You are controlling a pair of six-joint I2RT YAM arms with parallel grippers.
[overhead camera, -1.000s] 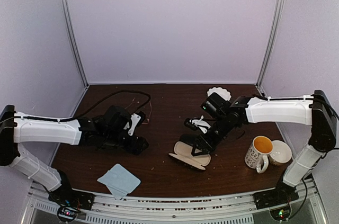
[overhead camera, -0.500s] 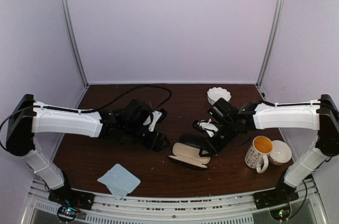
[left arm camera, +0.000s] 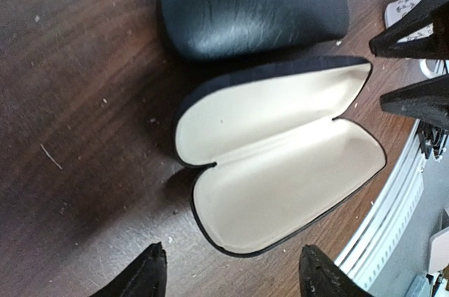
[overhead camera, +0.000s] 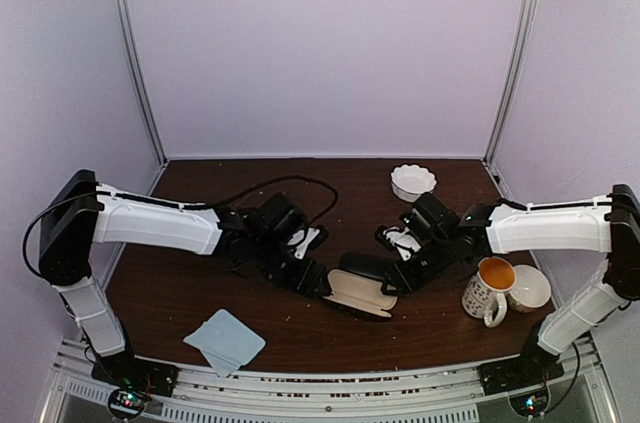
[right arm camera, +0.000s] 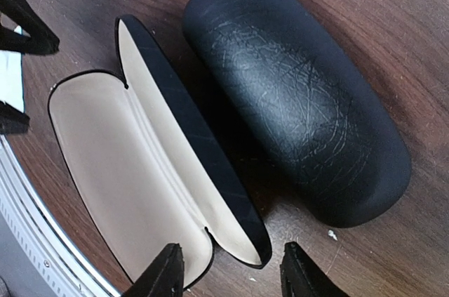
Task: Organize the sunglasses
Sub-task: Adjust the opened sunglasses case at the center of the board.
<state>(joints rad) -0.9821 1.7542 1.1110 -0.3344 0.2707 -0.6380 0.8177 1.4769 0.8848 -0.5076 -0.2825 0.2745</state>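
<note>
Both the left claw (left arm camera: 231, 279) and right claw (right arm camera: 231, 276) hang partly open, empty, flanking the open case (left arm camera: 280, 170), perhaps to steady it.

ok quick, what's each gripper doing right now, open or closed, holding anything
left gripper: open, holding nothing
right gripper: open, holding nothing

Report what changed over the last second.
The left claw swept right to the open case's left end. The right claw pulled back off it toward its right end. Both are open, holding nothing. The case, cloth and mug stayed put.
</note>
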